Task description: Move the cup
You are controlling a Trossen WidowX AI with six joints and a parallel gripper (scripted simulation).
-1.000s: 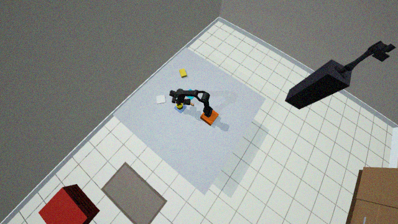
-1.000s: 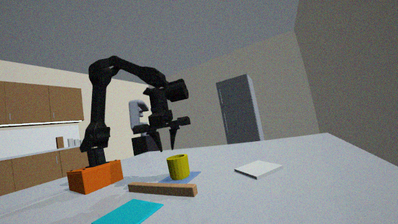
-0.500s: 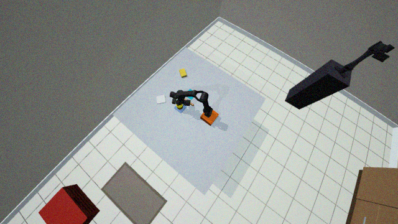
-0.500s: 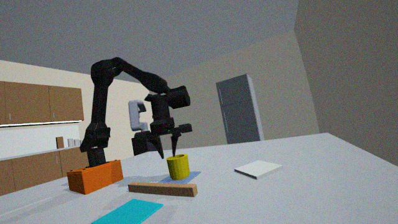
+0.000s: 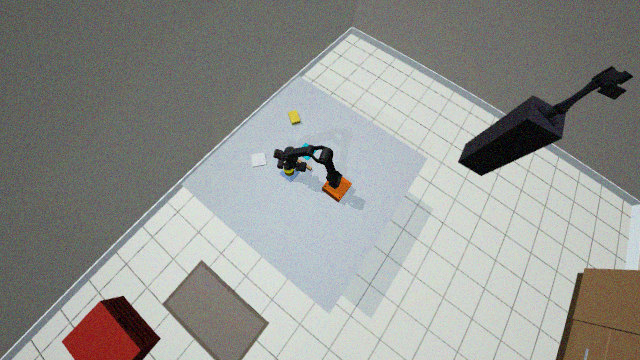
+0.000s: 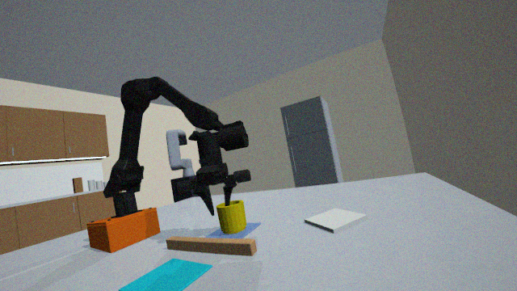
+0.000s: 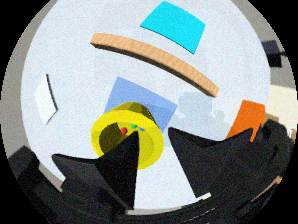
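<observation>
The yellow cup (image 5: 288, 172) (image 6: 232, 222) (image 7: 156, 145) stands upright on the blue pad (image 5: 291, 178) (image 6: 253, 227) (image 7: 122, 92). A red marble (image 7: 124, 131), a green marble (image 7: 133, 126) and a blue marble (image 7: 141, 129) show inside it. The cyan pad (image 5: 306, 152) (image 6: 170, 275) (image 7: 175, 27) has nothing on it. My gripper (image 6: 220, 209) (image 7: 153, 132) is partly open and holds nothing. It points down at the cup, off centre: one fingertip is over or just inside the cup's mouth, the other is outside, beside the rim. Whether a finger touches the cup I cannot tell.
A wooden bar (image 5: 308, 168) (image 6: 210, 246) (image 7: 155, 57) lies between the two pads. A flat white tile (image 5: 258, 160) (image 6: 335, 220) (image 7: 46, 100) lies on the blue pad's other side. A yellow block (image 5: 294, 117) lies farther off. The arm stands on an orange base (image 5: 340, 192) (image 6: 125, 234).
</observation>
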